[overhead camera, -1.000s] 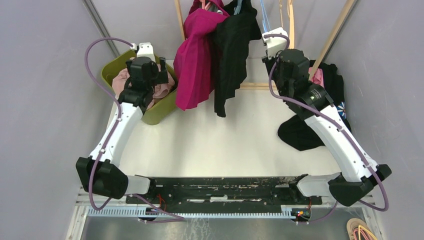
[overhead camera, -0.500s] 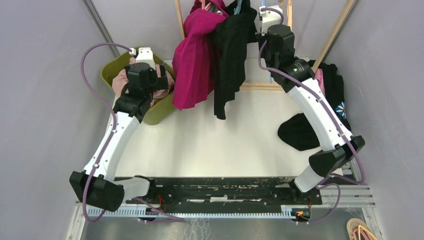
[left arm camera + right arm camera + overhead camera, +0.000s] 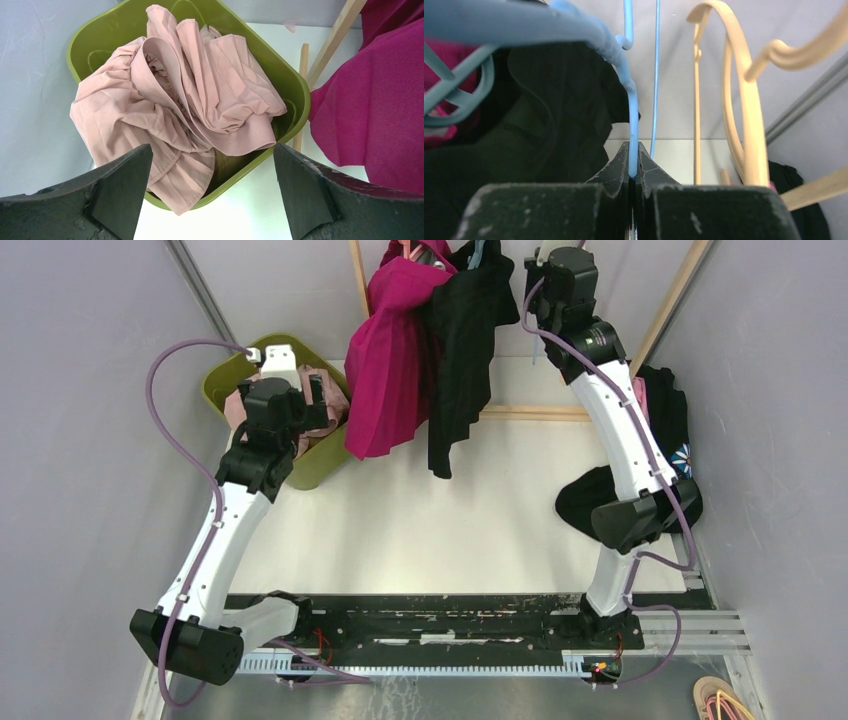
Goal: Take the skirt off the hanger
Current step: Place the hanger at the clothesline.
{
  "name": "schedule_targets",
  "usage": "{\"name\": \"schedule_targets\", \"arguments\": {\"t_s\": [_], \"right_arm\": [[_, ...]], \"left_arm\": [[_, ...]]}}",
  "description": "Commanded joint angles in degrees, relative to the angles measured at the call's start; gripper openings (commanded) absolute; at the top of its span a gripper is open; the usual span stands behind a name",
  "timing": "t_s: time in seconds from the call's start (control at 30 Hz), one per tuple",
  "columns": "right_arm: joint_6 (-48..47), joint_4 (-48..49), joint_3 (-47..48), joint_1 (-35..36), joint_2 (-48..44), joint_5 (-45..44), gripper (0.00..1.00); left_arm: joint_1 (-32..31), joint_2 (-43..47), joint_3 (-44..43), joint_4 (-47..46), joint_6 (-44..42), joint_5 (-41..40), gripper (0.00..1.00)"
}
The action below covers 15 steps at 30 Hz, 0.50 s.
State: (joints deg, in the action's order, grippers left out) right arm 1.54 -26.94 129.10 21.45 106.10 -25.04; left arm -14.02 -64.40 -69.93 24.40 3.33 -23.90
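We judge the job nearly done. The skirt (image 3: 462, 350), a pink garment, is off the hanger (image 3: 631, 115) and lies in the green bin at 10 o'clock in the top view. The step in hand is the return of the empty hanger to the rail: the right gripper (image 3: 633, 175) has its jaws pinched tight on the thin blue wire, just beside the black cloth. The left gripper (image 3: 212, 185) stands at 10 o'clock with its jaws spread wide and nothing between them, above the green bin (image 3: 295, 95) that holds the crumpled pink skirt (image 3: 190, 110). What is left, as we see it, is to hang up the empty hanger and let it go. The skirt looks limp and pale pink, bunched in loose folds. It has a magenta garment (image 3: 385, 370) at its 3 o'clock. How it was fastened we cannot tell.
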Motion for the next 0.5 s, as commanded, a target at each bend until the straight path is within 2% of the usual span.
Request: {"name": "schedule_targets", "arguments": {"t_s": [0.0,0.3,0.47], "right_arm": [[3.3,3.0,6.7,-0.6,3.6,2.8,0.01],[6.5,4.5,11.7,-3.3,8.8,4.5,0.01],[7.4,11.3,9.8,-4.0,9.1,4.4,0.01]], "left_arm": [[-0.3,1.8,0.8,-0.6,-0.9,-2.6,0.97],[-0.3,3.4,2.7,-0.5,-1.3,-4.9,0.97],[-0.3,3.9,4.0,-1.6,-1.3,-6.2,0.97]]}}
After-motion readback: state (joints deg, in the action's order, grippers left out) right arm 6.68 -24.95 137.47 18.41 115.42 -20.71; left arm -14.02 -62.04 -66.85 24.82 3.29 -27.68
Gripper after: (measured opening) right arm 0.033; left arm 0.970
